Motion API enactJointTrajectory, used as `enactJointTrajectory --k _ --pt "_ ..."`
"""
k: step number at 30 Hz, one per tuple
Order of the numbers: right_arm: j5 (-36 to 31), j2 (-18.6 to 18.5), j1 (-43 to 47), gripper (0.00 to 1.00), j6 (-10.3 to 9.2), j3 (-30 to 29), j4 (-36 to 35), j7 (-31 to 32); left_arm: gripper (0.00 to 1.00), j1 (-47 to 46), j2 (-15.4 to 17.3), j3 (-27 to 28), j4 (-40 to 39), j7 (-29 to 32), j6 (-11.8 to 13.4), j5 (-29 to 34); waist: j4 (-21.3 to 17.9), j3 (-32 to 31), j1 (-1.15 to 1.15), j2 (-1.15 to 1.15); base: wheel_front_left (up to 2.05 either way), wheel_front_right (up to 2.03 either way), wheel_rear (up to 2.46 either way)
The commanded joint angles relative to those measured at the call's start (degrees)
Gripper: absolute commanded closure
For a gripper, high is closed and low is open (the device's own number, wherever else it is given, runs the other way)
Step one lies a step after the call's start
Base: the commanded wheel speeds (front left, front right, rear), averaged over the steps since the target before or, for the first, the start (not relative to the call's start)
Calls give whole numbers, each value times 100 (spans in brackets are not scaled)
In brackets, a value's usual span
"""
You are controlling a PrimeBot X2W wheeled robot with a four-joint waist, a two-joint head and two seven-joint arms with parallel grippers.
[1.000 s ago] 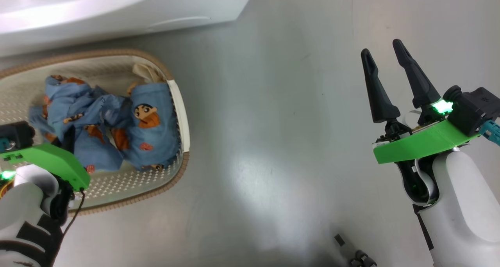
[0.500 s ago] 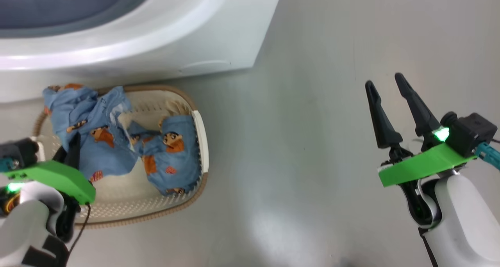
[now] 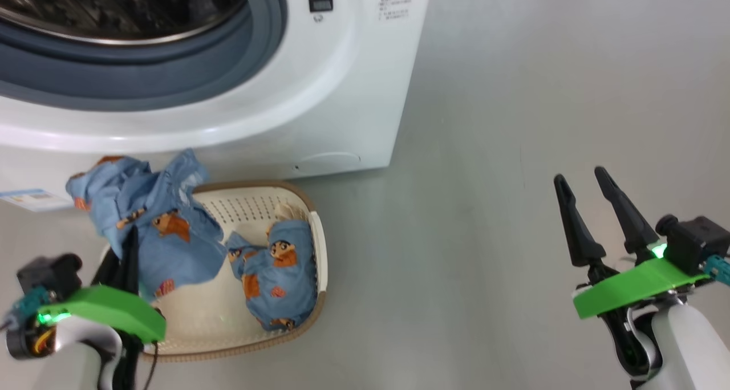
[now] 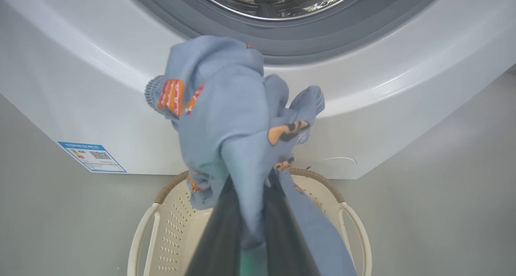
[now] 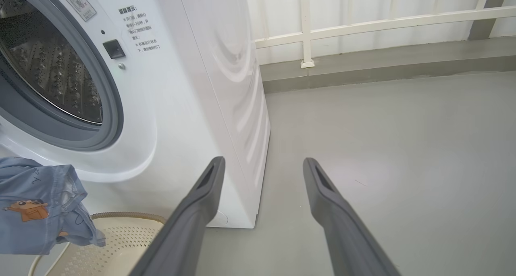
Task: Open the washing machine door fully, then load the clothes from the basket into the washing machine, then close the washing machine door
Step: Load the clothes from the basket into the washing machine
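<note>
Left end effector (image 4: pixel 250 195) clenches a blue garment (image 4: pixel 225 118); right end effector (image 3: pixel 579 174) hangs released. Trailing cloth could snag the basket (image 3: pixel 256 185) rim.

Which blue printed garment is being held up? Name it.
The blue cartoon-print fabric garment clamped in the left pincer; the other garment lies inside the cream perforated plastic basket.

drum (image 3: pixel 114 8) cropped, clothes (image 3: pixel 165 236) apparently hiding left jaws
</note>
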Motion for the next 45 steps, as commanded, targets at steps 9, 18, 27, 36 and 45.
enactJointTrajectory --k 9,18,27,36,45 --pt "96 -127 563 0 9 -77 -129 -28 100 993 -190 792 -1223 -52 -8 673 142 -688 0 0 0 0 0" --pt "108 -188 897 0 9 -213 -161 -28 100 1764 -490 1161 -2193 -52 -8 1117 149 -960 0 0 0 0 0" --pt "113 -180 1020 0 9 -280 -176 -28 100 2209 -753 1284 -2754 -52 -8 1318 175 -1062 0 0 0 0 0" --pt "101 -158 1001 0 9 -265 -211 -28 100 2214 -801 1307 -2927 -52 -8 1290 177 -1008 0 0 0 0 0" --pt "71 -120 940 0 9 -267 -257 -28 100 2005 -783 1275 -2968 -52 -8 1268 167 -896 0 0 0 0 0"
